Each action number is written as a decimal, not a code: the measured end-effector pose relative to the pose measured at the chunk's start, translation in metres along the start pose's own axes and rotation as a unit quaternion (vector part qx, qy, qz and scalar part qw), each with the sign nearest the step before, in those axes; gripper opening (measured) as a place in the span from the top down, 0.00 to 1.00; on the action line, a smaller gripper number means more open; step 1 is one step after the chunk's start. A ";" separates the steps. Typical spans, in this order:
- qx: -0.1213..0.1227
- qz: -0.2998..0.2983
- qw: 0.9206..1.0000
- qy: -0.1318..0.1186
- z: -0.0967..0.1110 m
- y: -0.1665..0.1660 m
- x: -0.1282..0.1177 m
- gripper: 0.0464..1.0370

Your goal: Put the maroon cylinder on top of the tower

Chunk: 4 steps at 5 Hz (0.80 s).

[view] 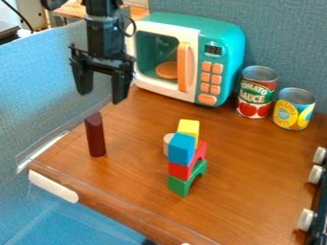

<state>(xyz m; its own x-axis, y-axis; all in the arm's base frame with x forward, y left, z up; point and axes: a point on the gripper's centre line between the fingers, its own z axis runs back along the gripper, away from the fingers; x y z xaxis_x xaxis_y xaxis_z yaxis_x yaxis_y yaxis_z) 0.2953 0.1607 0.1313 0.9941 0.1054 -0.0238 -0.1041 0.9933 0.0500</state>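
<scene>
Brown wooden tabletop [256,177], blue fabric partitions [281,38], toy microwave [228,60], two cans

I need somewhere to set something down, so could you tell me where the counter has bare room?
Bare wood lies between the tower and the knobs, and between the tower and the maroon cylinder. It is crowded along the back, with the microwave, red can and yellow can close together; the gripper hangs nearby.

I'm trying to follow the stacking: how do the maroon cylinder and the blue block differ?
The maroon cylinder is tall and slim; the blue block is shorter and boxy. The maroon cylinder stands on the table; the blue block sits in the tower. Both are plain, one-coloured pieces.
</scene>
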 end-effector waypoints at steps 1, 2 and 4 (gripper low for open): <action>-0.030 -0.059 0.998 0.022 -0.016 0.011 -0.001 0.04; -0.041 -0.083 0.995 0.037 -0.035 0.014 0.007 0.04; -0.034 -0.083 0.995 0.049 -0.041 0.016 0.012 0.04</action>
<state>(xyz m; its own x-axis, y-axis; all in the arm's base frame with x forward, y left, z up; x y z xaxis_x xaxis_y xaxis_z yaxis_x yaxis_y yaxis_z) 0.3039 0.1798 0.0904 0.9904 -0.0601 -0.1241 0.0567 0.9979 -0.0302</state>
